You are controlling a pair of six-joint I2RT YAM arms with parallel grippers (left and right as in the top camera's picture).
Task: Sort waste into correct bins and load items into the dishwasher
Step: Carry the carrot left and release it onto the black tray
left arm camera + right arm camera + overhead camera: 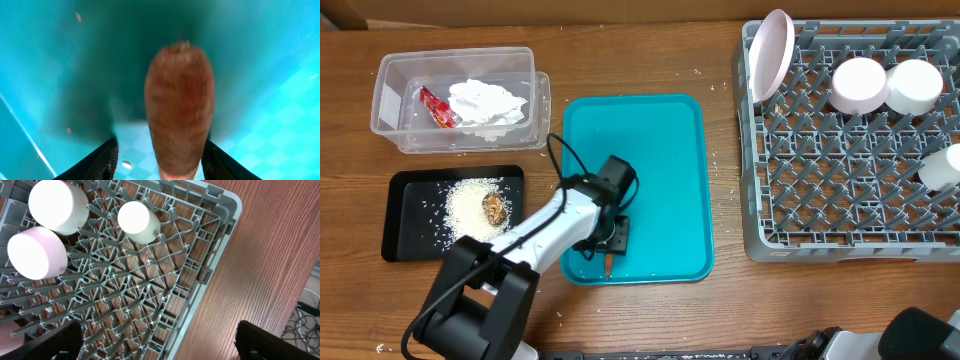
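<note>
Small orange carrot (180, 107) — lies between left gripper (160, 150) jaws, long axis straight ahead; jaws half-open, grip uncertain. Right gripper (160, 342) — wide open, empty, farther off.

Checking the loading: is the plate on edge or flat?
On edge: from overhead the plate shows as a narrow oval, propped in the dish rack's far left corner.

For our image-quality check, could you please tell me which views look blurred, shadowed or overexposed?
Left wrist: the carrot is close and blurred, with dark shadow on the teal tray around it. Right wrist: the dish rack is sharp, the white dishes nearly blown out. Overhead: sharp, evenly lit.
</note>
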